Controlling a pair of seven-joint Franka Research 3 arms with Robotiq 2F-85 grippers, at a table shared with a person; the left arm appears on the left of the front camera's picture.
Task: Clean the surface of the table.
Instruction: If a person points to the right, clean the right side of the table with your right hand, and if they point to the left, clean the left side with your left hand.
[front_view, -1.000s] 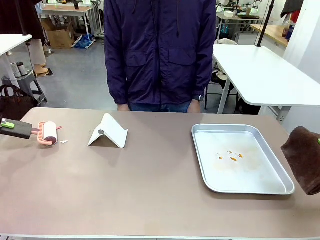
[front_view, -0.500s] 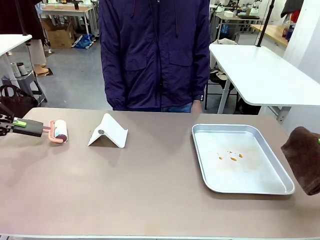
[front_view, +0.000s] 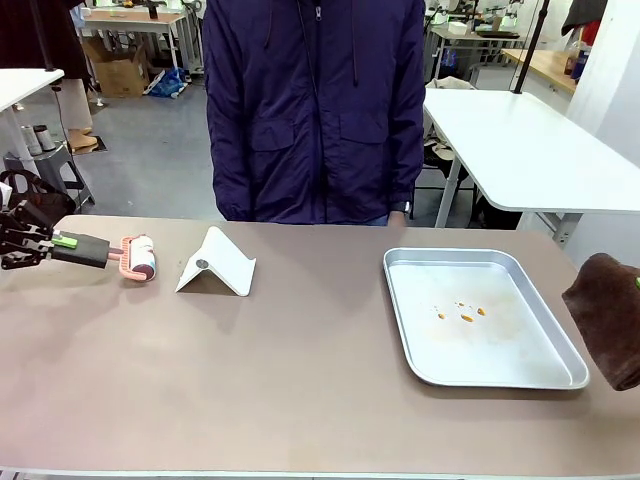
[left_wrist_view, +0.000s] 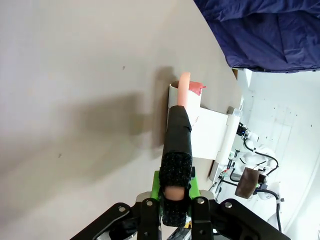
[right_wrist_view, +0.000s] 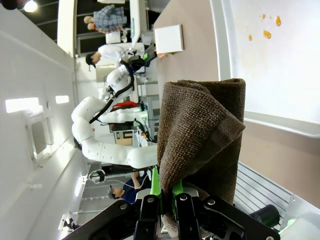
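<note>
– Table (front_view: 280, 390) is what you're asking about. Start at your fingers: what does your left gripper (front_view: 62, 243) have?

– Your left gripper (left_wrist_view: 175, 200) is clenched on the black foam handle of a lint roller (front_view: 138, 257). The handle runs straight out from the green pads to the pink frame and the white roll (left_wrist_view: 182, 97). The roll sits low at the table's far left. You cannot tell from these views whether it touches the top.

– And your right side?

– Your right gripper (right_wrist_view: 167, 192) is clamped on a brown cloth (right_wrist_view: 200, 130). The cloth is folded over the fingertips and bunched thick above them. From the front, the cloth (front_view: 605, 320) hangs at the table's right edge, just beside the metal tray (front_view: 480, 350).

– What lies farther out?

– The tray rests flat on the right half of the table, with a few small orange spots (front_view: 462, 312) near its middle. A white folded stand (front_view: 222, 265) sits on the top just right of the roller, close to it but apart. A person (front_view: 315, 110) in a dark blue jacket stands at the far edge, behind the stand.

– Where is the table itself?

– It spreads across the whole front view, brownish and matte, under both of your grippers.
</note>
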